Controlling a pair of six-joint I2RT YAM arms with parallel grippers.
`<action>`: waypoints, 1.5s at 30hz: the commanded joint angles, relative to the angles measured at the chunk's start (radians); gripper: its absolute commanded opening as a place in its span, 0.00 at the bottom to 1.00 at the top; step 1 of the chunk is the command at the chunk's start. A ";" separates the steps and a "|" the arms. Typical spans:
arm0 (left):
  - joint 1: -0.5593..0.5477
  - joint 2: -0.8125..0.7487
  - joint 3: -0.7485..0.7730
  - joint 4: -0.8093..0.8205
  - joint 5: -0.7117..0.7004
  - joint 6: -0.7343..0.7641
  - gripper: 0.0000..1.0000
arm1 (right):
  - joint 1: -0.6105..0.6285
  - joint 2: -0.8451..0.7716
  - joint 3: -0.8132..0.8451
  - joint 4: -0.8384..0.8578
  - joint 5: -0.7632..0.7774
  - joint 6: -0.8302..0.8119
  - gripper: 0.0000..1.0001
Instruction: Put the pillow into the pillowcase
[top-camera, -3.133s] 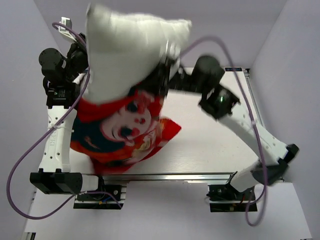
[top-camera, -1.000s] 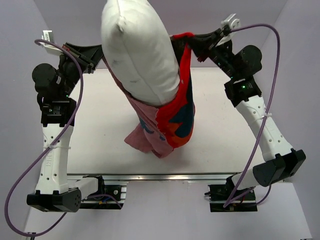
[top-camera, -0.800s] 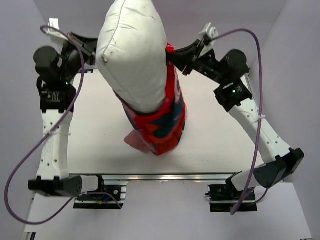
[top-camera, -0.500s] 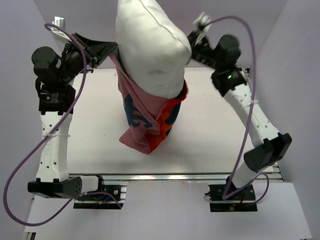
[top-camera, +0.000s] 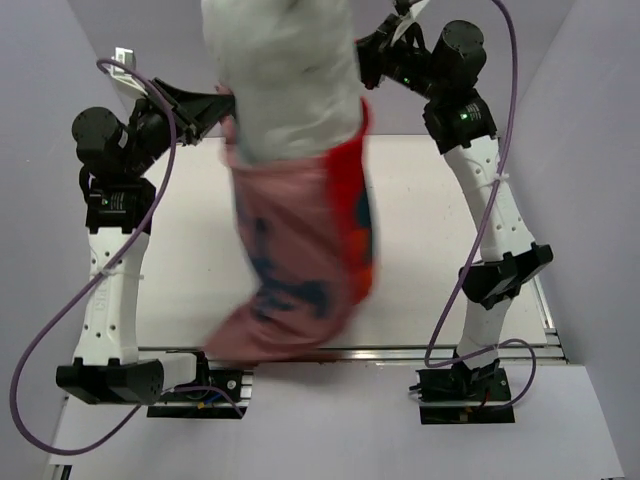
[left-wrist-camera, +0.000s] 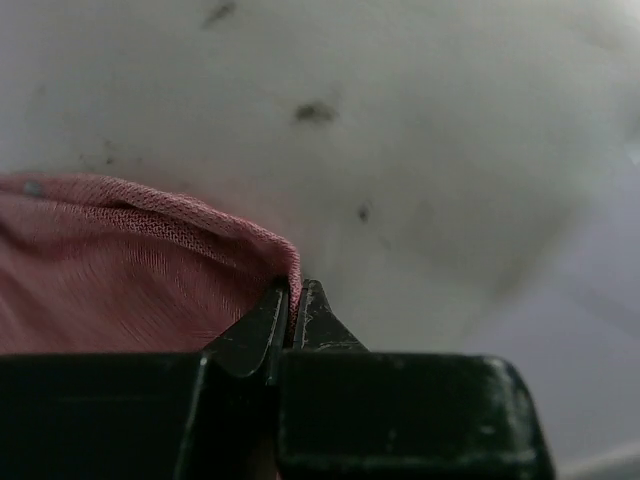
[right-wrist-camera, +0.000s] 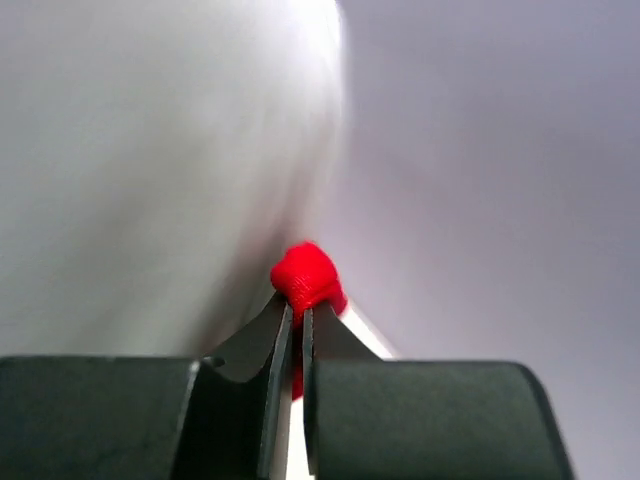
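The white pillow (top-camera: 285, 75) stands high between the two arms, its lower part inside the pillowcase (top-camera: 300, 250), which hangs down blurred, pink lining and red print showing. My left gripper (top-camera: 222, 105) is shut on the pillowcase's pink rim at the pillow's left side; the left wrist view shows the pink hem (left-wrist-camera: 180, 250) pinched at the jaw tips (left-wrist-camera: 296, 290) against the white pillow (left-wrist-camera: 420, 150). My right gripper (top-camera: 365, 55) is shut on a red bunch of the rim (right-wrist-camera: 305, 270) at the pillow's right side, with the pillow (right-wrist-camera: 150, 150) close beside it.
The white table (top-camera: 430, 250) lies below the hanging fabric. Grey walls close in on both sides. Purple cables loop off each arm, the left cable (top-camera: 60, 310) hanging outside the table's left edge. A metal rail (top-camera: 400, 352) runs along the near edge.
The right arm has lifted the rim slightly higher. The pillow has risen toward the top of the view, and the pillowcase has swung down and forward, hanging longer toward the near edge.
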 joint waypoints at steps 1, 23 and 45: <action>-0.023 -0.068 -0.036 0.065 0.076 -0.002 0.00 | 0.068 -0.190 -0.043 -0.016 -0.056 0.017 0.00; 0.052 0.162 0.214 0.175 0.039 -0.091 0.00 | 0.341 -0.593 -0.647 0.290 -0.053 -0.116 0.00; 0.093 0.152 0.300 0.139 -0.007 -0.040 0.00 | 0.058 -0.377 -0.383 0.282 -0.141 0.017 0.00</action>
